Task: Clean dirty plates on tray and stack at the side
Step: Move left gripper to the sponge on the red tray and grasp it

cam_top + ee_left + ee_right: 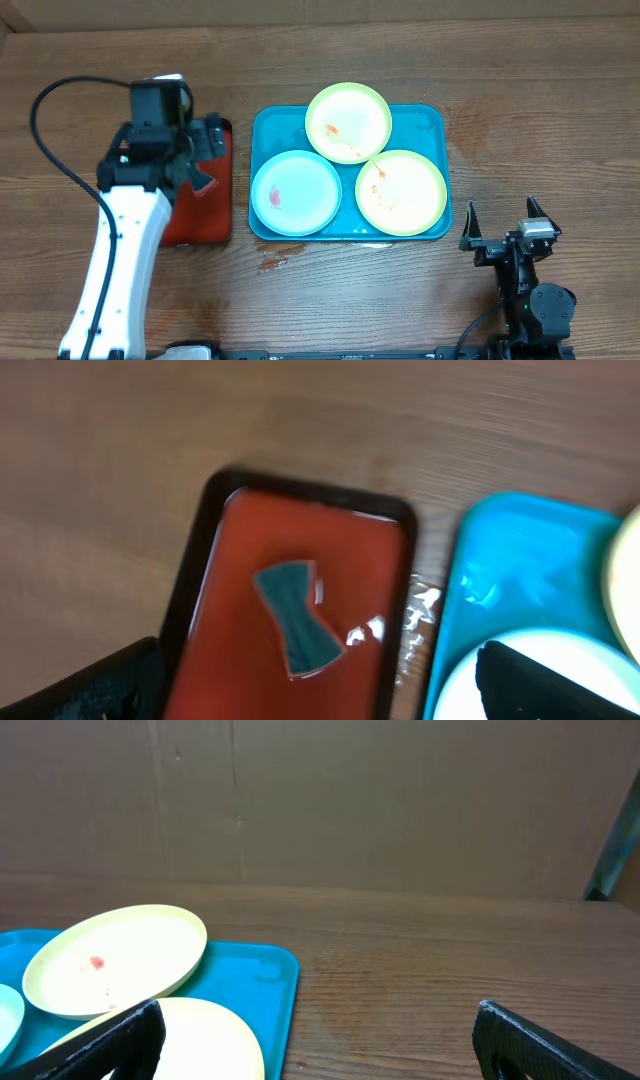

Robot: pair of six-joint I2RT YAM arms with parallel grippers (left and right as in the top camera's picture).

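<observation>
The turquoise tray [432,118] lies mid-table and holds three plates. A yellow-green plate [348,122] with orange smears is at its back. A second yellow-green plate [401,192], also smeared, is at the front right. A white plate with a light-blue rim [296,194], with a red smear, is at the front left. My left gripper [207,153] is open and empty, above the red-orange tray left of the turquoise one. My right gripper [510,226] is open and empty, right of the turquoise tray near the front. In the right wrist view both yellow-green plates [115,958] [205,1040] and the tray [262,978] show.
The red-orange tray with black rim [250,550] holds liquid and a teal sponge piece [297,615], seen under my left gripper [315,695]. Wet patches [275,262] lie on the wood in front of the turquoise tray. A cardboard wall stands at the back [320,800].
</observation>
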